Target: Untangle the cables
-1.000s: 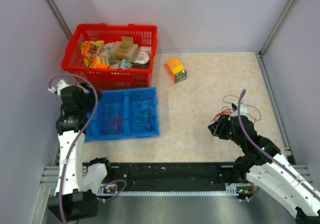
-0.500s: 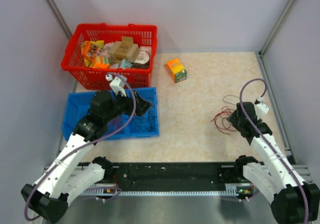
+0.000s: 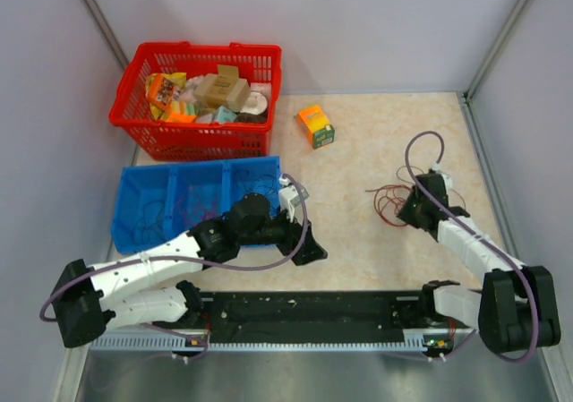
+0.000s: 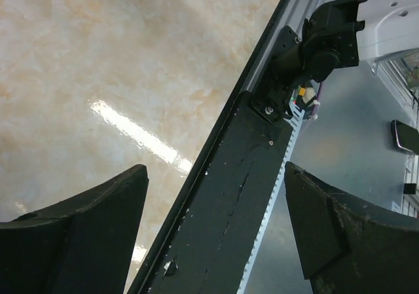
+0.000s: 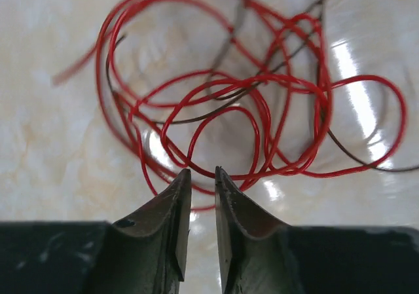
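The right gripper (image 5: pixel 201 176) sat low over the cables (image 5: pixel 249 91), its jaws nearly closed with a narrow gap, tips at the near edge of the red and dark loops; whether a strand was pinched could not be told. Those cables (image 3: pixel 391 203) lay on the table (image 3: pixel 358 169) at right. The left gripper (image 4: pixel 216 176) gaped wide and empty beside the blue bin (image 3: pixel 152 201).

Walled lab test cell (image 3: pixel 358 26) (grey panels, aluminium frame (image 3: pixel 501 35), table-bolted arms).
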You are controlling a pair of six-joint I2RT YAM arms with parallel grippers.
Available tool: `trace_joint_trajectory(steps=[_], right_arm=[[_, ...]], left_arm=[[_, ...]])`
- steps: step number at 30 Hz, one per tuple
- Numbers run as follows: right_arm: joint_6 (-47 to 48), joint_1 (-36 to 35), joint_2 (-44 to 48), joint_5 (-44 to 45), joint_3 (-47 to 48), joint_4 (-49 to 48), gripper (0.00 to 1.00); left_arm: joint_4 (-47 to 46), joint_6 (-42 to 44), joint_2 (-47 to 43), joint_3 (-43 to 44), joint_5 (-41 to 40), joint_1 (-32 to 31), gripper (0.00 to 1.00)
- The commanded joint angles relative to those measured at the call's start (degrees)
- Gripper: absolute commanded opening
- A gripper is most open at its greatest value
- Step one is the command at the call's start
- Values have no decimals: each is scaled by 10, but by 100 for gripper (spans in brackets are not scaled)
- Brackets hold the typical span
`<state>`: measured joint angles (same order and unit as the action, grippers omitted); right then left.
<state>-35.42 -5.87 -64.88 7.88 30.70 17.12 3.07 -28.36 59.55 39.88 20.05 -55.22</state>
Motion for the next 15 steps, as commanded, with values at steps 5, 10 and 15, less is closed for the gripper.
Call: trace_joint_trajectory(steps=[5, 10, 15], right_arm=[[-25, -170, 66, -178, -26, -56, 4], [-133, -188, 143, -337, -118, -197, 0], [-85, -189, 174, -335, -101, -137, 30]], left_arm=[[-40, -5, 52, 48, -55, -38, 87], [-10, -21, 86, 76, -86, -38, 86], [-67, -85, 137, 71, -38, -38, 91]])
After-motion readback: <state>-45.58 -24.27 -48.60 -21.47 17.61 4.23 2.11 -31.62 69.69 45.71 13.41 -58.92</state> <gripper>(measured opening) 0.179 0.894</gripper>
